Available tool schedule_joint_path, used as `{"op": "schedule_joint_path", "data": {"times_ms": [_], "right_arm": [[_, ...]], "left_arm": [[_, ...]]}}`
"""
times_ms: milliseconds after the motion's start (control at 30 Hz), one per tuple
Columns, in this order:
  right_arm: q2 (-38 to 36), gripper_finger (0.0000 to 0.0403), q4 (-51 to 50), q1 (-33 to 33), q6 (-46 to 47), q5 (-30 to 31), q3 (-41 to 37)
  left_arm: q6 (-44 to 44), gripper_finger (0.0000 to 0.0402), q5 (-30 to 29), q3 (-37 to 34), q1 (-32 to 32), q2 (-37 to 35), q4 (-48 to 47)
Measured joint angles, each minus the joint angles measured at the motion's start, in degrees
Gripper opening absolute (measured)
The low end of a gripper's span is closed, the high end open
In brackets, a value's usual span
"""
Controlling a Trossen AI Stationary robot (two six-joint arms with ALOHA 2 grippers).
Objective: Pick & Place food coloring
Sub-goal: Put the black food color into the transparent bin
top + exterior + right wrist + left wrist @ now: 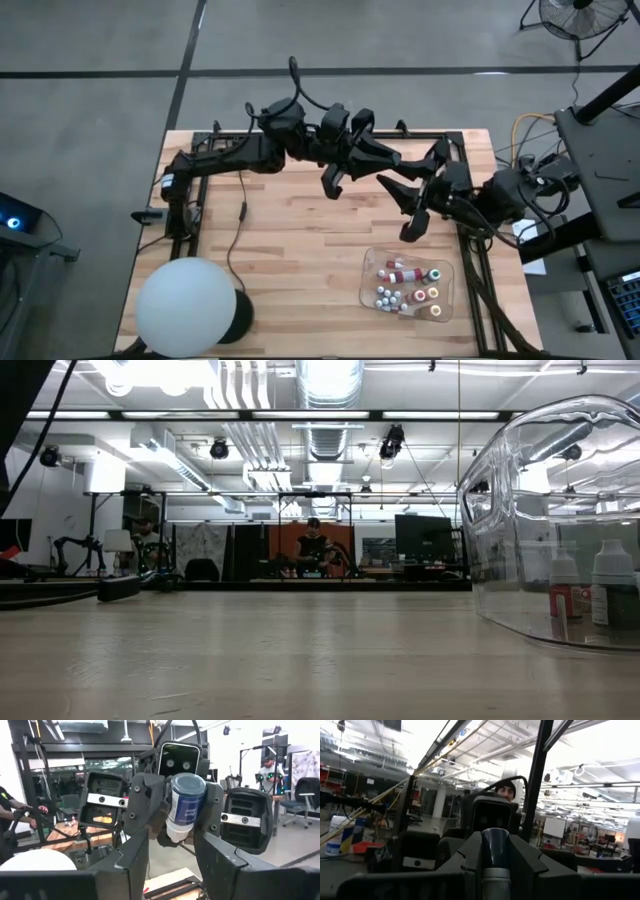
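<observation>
A small food coloring bottle (184, 802) with a dark blue body and a whitish cap hangs high over the far middle of the table. My left gripper (495, 872) and my right gripper (179, 812) face each other there, and only my left one is shut on it. In the high view the two grippers (372, 172) meet nose to nose and hide the bottle. Several more food coloring bottles (405, 285), with red, green and white caps, lie in a clear plastic tray (445, 262) at the near right. My left gripper pinches the bottle's blue body between its two fingers. It comes about level from the table's left, with the fingers along the bottle. The cap sticks out below, clear of the table. My right gripper is open, its fingers (146, 805) not yet closed on the bottle. It comes about level from the table's right. The bottle sits tilted, its round blue bottom toward my wrist and its cap (175, 836) lower down, lifted clear.
A big white ball (185, 305) stands on a dark base at the near left corner. A thin cable (240, 225) trails over the left half of the boards. The tray's clear wall (520, 510) fills the low view's right. People show in the room beyond.
</observation>
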Motion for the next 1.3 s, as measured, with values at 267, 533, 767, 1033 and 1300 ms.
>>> {"op": "schedule_joint_path", "data": {"times_ms": [267,533,767,1033,1300], "right_arm": [[0.1,0.0135,0.3,0.0,0.1,0.2,0.0],[0.2,0.0121,0.4,-0.2,-0.3,2.3,0.0],[0.1,0.0104,-3.2,0.2,1.9,3.0,-0.1],[-3.9,0.0102,-31.8,6.5,27.8,1.4,0.3],[-4.7,0.0102,-46.6,15.6,45.8,-1.9,0.0]], "left_arm": [[-0.7,0.0044,0.0,-1.1,0.0,0.0,2.2],[-0.4,0.0044,0.4,-1.1,-0.8,0.0,1.2],[-0.2,0.0044,1.0,-2.2,-0.9,0.0,-0.3],[-0.1,0.0044,0.5,-7.3,-3.9,0.3,-3.1],[-1.4,0.0044,0.2,-14.7,-6.9,0.3,-2.7]]}}
